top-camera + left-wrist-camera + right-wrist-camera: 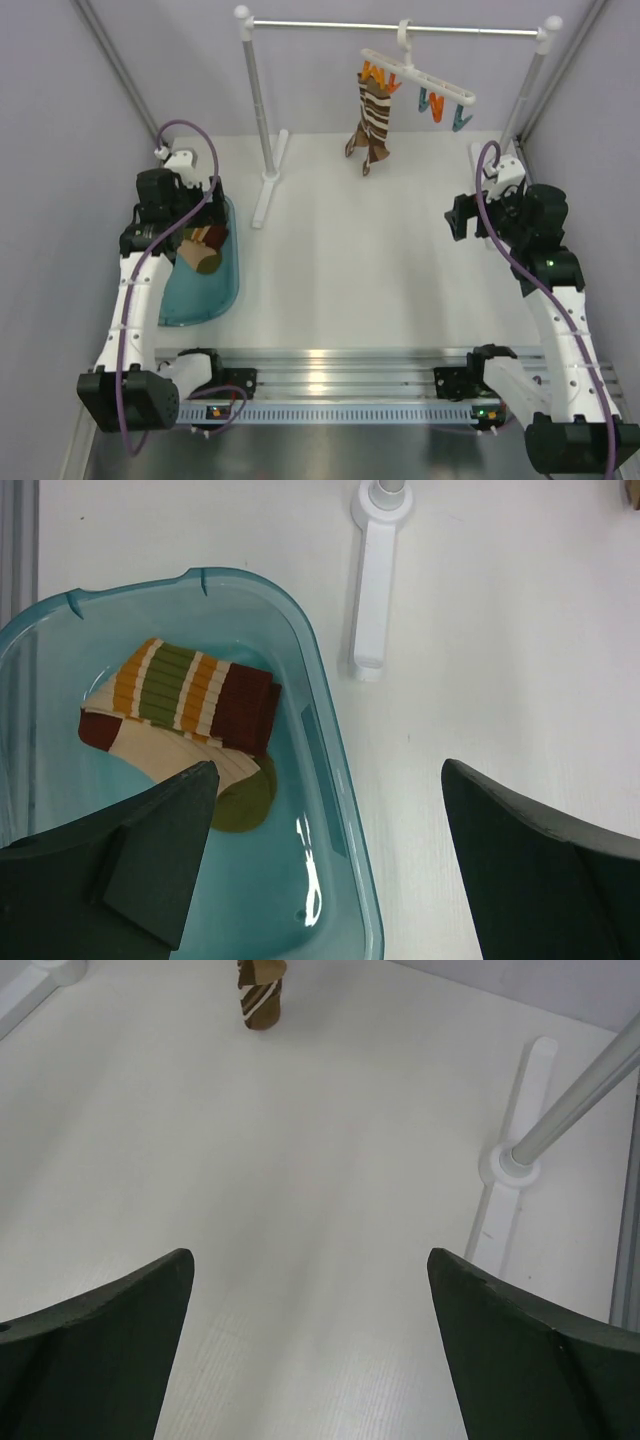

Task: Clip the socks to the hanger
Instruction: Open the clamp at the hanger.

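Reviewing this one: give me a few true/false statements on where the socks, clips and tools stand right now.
1. Brown-and-white socks hang from the orange clips of the hanger. True.
2. The blue clips hold a sock. False: they dangle empty.
3. Tan banded socks lie in the teal tub. True.
4. The left tool grips a sock. False: it is open above the tub's edge, holding nothing.
5. The right tool is open over the table. True.

Hanging sock [373, 118] brown-white striped; tub [338, 780] teal; sock in tub [180, 702] tan, olive-orange-maroon bands; hanger [420, 78] white.
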Available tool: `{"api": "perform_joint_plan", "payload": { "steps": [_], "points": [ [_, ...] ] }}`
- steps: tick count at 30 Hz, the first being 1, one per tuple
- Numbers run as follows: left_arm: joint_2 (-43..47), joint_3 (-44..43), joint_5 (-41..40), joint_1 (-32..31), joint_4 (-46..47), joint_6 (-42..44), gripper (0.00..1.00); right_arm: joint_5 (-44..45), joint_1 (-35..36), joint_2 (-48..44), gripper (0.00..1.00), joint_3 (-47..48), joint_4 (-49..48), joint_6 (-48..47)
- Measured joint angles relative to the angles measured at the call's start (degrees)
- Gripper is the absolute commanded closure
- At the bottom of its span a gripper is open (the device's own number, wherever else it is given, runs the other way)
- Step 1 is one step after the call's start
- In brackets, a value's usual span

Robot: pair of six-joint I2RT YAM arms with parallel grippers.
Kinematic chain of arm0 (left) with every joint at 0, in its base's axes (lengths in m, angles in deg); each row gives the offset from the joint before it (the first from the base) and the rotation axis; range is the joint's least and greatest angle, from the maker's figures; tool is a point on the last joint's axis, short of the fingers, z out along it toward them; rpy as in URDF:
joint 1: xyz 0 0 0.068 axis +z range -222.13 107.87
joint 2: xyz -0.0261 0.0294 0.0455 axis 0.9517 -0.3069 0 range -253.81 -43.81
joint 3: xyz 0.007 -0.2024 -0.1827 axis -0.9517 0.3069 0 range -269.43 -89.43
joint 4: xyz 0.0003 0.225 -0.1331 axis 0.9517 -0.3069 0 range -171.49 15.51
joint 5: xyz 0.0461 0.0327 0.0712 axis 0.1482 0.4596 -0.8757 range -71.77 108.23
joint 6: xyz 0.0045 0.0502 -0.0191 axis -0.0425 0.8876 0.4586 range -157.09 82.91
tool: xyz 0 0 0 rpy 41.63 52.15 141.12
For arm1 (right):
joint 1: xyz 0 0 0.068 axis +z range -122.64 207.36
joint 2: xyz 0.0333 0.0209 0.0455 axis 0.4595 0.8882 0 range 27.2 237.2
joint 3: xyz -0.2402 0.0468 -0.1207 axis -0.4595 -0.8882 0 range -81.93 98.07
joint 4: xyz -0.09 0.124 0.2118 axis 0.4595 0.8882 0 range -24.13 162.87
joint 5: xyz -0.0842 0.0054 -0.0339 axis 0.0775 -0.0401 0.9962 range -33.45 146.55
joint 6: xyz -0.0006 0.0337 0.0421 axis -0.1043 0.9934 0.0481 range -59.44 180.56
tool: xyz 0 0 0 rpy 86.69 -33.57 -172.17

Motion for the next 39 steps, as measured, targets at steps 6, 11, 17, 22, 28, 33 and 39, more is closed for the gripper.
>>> {"api": "perform_joint_plan", "payload": {
  "steps": [6, 11, 17, 22, 28, 33, 39],
  "points": [
    [-0.3, 0.1, 2.8, 0.0, 5.1, 1.3, 0.02, 1.0, 0.0, 0.0, 0.0, -0.2, -0.2, 0.2],
    [-2.4, 0.0, 15.3, -0.3, 12.9, 1.9, 0.03, 0.7, -0.8, 0.1, 0.0, 0.0, -0.2, 0.3],
    [-8.3, -0.2, 26.2, -10.3, 28.5, 0.5, 0.06, -3.2, -3.9, 0.6, 0.0, 3.0, 0.7, 2.9],
    [-16.7, -5.2, 29.0, -23.0, 42.4, 0.4, 0.13, -10.4, -9.0, 1.3, 0.0, 7.6, -0.8, 8.5],
    [-29.0, -15.1, 27.0, -35.2, 57.9, -2.0, 0.22, -18.7, -14.4, 1.4, 0.01, 10.3, -8.4, 19.5],
    [-37.9, -20.9, 25.9, -42.8, 68.0, -2.3, 0.23, -22.4, -14.8, 3.5, 0.03, 16.6, -12.8, 25.9],
    [-48.5, -30.4, 21.7, -47.2, 77.5, -2.3, 0.22, -24.0, -15.5, 6.5, 0.08, 22.9, -17.3, 31.4]
  ]
}}
